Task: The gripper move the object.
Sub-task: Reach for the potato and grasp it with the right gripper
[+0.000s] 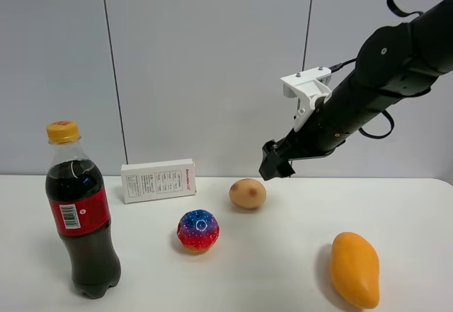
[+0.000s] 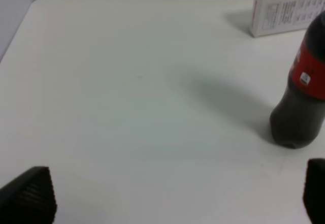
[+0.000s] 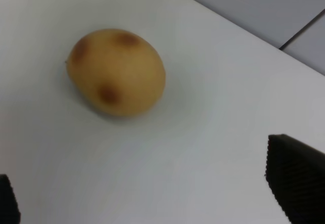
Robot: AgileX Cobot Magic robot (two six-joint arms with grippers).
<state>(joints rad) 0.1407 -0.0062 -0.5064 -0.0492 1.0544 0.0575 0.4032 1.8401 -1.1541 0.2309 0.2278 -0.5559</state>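
I see my right pincer [image 1: 276, 165] wide, empty, at one o'clock of the potato [image 1: 248, 193]; print on bottle [image 1: 79, 216] and box [image 1: 158, 180] unreadable.

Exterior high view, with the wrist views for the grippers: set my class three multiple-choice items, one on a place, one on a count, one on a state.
1. Which stands farthest left on the table?
A. bottle
B. mango
C. potato

2. How many things are on the table?
A. three
B. five
C. seven

3. The right gripper is:
A. shut on the potato
B. open, clear of the potato
C. shut on the mango

Answers:
1 A: the bottle is by the left edge of the exterior view.
2 B: bottle, box, ball, potato and mango.
3 B: the right wrist view shows its fingers wide apart and the potato lying free on the table.
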